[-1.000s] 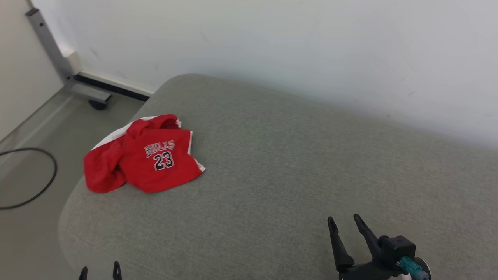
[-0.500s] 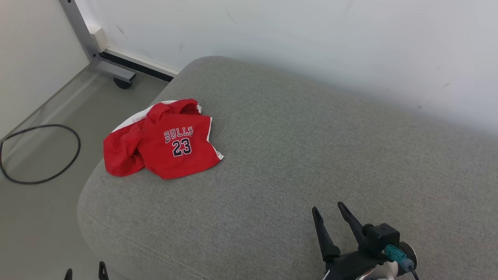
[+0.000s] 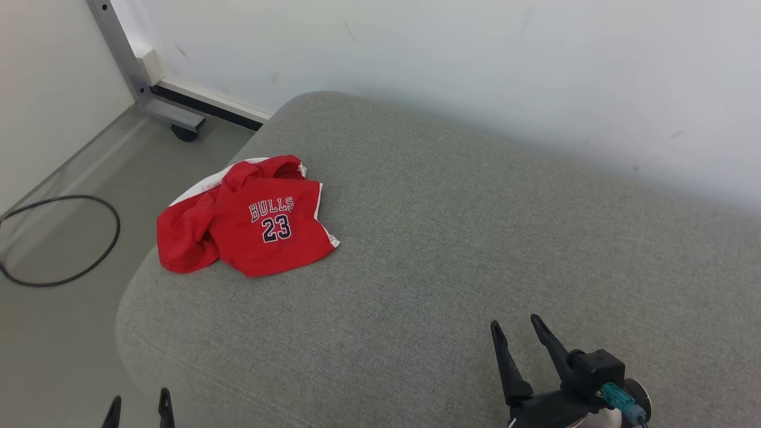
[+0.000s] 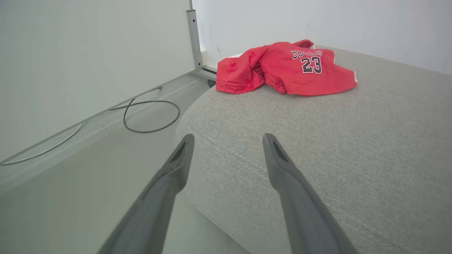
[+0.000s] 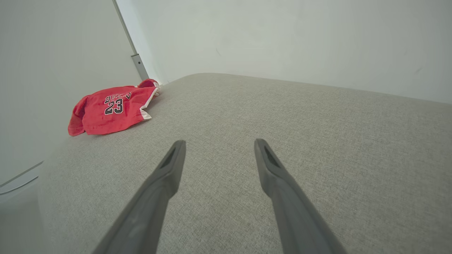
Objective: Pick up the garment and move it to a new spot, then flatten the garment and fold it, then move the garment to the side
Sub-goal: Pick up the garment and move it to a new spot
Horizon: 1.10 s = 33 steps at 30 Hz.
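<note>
Camera shift only; jersey (image 3: 247, 229) unmoved near cushion (image 3: 446, 238) corner. Left gripper (image 3: 138, 407), right gripper (image 3: 515, 324) both spread wide, empty. Pickup not started.

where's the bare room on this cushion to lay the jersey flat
The widest bare patch of the grey cushion lies right of the red jersey, between the wall and the right gripper. A narrower strip runs from the jersey to the near edge by the left gripper. The left end is crowded: the jersey sits at its rim.
</note>
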Tool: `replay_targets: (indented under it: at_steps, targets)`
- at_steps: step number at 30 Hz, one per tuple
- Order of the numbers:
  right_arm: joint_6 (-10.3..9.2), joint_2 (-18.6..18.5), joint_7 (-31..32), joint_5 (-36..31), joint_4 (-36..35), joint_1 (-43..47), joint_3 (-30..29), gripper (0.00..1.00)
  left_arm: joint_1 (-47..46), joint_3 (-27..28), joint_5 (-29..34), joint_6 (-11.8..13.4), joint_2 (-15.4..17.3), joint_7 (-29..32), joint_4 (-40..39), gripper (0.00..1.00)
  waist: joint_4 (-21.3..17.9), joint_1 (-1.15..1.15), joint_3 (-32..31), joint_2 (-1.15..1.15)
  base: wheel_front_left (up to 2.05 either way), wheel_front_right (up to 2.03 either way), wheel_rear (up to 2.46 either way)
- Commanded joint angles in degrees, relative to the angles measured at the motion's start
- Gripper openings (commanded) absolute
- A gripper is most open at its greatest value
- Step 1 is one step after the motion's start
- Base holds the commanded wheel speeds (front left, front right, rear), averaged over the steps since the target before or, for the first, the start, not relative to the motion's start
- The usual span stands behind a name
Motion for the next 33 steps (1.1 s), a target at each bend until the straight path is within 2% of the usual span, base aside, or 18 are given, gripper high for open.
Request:
replay_targets:
  at_steps: [1,4,10,16,24,28,33]
  targets:
    - [-0.17,0.0,-0.2,-0.9,-0.5,0.5,-0.2,1.0,-2.3,-0.1,-0.7,-0.4,1.2,-0.2,1.0,1.0,-0.6,0.0,0.8,0.0,0.0,0.0,0.0]
    - [-0.17,0.0,-0.2,-1.4,-1.0,0.0,0.0,1.0,-4.9,-0.6,-1.3,-0.5,2.4,-0.2,2.4,1.0,-1.7,0.0,1.9,0.0,0.0,0.0,0.0]
    - [-0.17,0.0,-0.2,-3.8,-1.9,-2.3,0.7,1.0,-13.7,-3.5,-3.5,-0.9,7.0,-0.2,7.3,1.0,-5.7,0.0,5.7,0.0,0.0,0.0,0.0]
    - [-0.17,0.0,-0.2,-5.4,-2.6,-4.9,1.5,1.0,-23.6,-10.0,-10.7,-0.8,13.1,0.0,14.1,1.0,-10.0,0.0,9.1,0.0,0.0,0.0,0.0]
    - [-0.17,-0.4,-0.2,-6.5,-3.9,-7.4,3.6,1.0,-33.7,-20.0,-21.9,-0.8,21.5,4.4,21.7,1.0,-16.0,0.0,13.5,0.0,0.0,0.0,0.0]
    - [-0.17,-1.3,-0.2,-7.0,-5.1,-8.1,4.1,1.0,-36.6,-23.5,-28.0,-0.8,24.2,6.5,24.1,1.0,-18.6,0.0,15.4,0.0,0.0,0.0,0.0]
    - [-0.17,-2.6,-0.2,-7.2,-6.9,-9.0,4.4,1.0,-39.0,-26.4,-32.5,-0.8,27.0,9.7,27.5,1.0,-21.0,0.0,17.8,0.0,0.0,0.0,0.0]
